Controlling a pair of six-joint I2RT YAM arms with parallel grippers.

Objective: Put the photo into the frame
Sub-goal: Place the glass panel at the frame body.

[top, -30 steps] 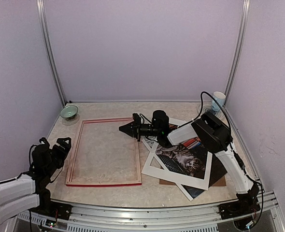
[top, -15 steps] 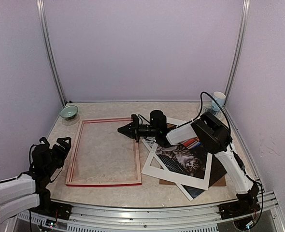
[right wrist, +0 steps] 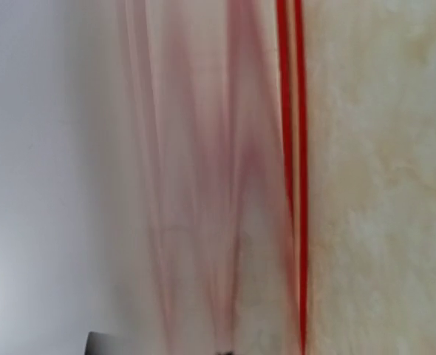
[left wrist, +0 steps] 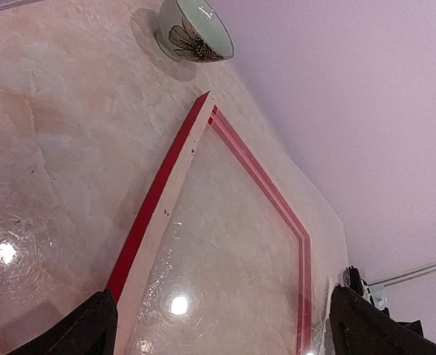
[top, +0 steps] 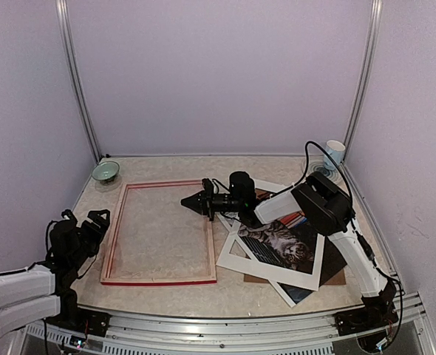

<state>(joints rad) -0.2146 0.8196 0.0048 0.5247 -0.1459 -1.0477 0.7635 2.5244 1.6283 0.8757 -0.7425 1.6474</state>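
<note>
The red frame (top: 162, 233) lies flat on the left half of the table, its pale wood back up; the left wrist view shows its glossy pane and red edge (left wrist: 155, 200). The photo (top: 281, 244), a grey cat on books, lies to the right of it under a white card mat (top: 233, 259). My right gripper (top: 185, 200) is shut and empty, its tip over the frame's upper right side, pointing left. The right wrist view shows only a blurred red frame edge (right wrist: 292, 185). My left gripper (top: 83, 219) stands open off the frame's left side, holding nothing.
A green bowl (top: 106, 171) stands at the back left corner, just beyond the frame, also in the left wrist view (left wrist: 194, 31). A white cup (top: 335, 153) sits at the back right. A brown backing board (top: 338, 276) pokes out under the photo pile.
My right gripper has crept slightly left over the frame's right side. The left arm, frame and photo pile have not moved.
</note>
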